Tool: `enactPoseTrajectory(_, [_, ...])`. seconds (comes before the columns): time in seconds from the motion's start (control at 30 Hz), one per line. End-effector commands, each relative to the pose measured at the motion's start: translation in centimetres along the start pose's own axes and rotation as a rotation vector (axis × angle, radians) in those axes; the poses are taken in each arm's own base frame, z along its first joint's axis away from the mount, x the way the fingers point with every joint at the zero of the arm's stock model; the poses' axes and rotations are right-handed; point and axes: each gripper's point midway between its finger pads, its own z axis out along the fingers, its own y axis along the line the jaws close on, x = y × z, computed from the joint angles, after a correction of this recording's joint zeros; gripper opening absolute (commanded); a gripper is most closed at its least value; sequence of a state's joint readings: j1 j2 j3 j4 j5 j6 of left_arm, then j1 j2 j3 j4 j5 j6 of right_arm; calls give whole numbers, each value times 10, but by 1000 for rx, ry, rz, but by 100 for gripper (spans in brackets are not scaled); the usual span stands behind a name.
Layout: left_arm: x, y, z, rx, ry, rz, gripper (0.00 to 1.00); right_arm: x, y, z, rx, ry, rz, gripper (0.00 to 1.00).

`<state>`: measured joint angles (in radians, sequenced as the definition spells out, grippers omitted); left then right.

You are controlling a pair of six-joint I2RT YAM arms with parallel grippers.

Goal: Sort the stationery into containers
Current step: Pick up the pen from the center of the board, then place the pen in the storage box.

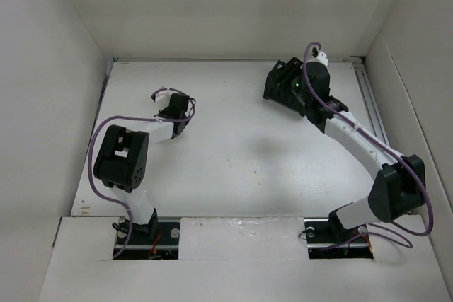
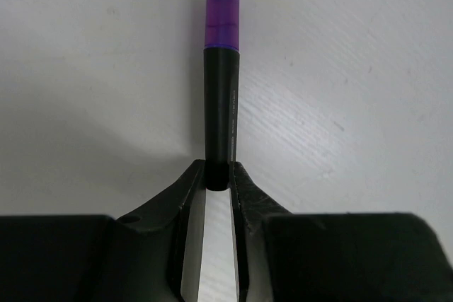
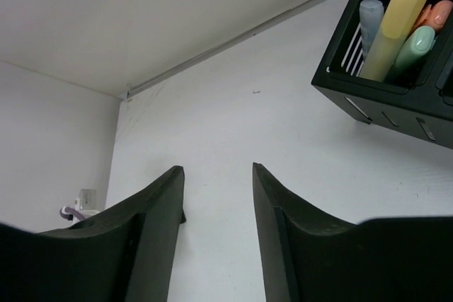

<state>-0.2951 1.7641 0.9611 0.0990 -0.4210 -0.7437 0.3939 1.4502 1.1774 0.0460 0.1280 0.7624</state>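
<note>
Since the pen [image 2: 219,104] is probably light, stiff and slippery, the left tool [image 2: 218,178] grips its barrel end; the right tool [image 3: 216,170] stands wide, empty.

One purple-capped marker [image 2: 219,104], at least four highlighters [image 3: 395,30] and one black organiser box [image 3: 382,107] are visible.

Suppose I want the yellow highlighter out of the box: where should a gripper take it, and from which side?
Probably the upper end of the yellow highlighter, which stands above the rim of the organiser box and the other pens. Come from the open top; the walls block its lower barrel.
</note>
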Motion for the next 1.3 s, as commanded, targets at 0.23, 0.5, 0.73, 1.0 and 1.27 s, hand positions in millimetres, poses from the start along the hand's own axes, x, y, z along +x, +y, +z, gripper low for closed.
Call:
enactPoseTrajectory(0.23, [18,-9,-57,219,43,17,0,13,65,3,-185,83,-54,55])
enactPoseTrajectory(0.5, [21,-21,-96,427,59,41,0,60,71,23,-214,246,-88,65])
enactPoseTrajectory(0.73, [16,-55,-158,794,40,83,0,117,94,29,-301,478,-114,77])
enactPoseTrajectory(1.0, [12,-73,-190,973,28,125,0,172,105,36,-304,595,-217,87])
enactPoseTrajectory(1.27, [14,-73,-195,993,35,121,0,201,109,41,-339,678,-224,86])
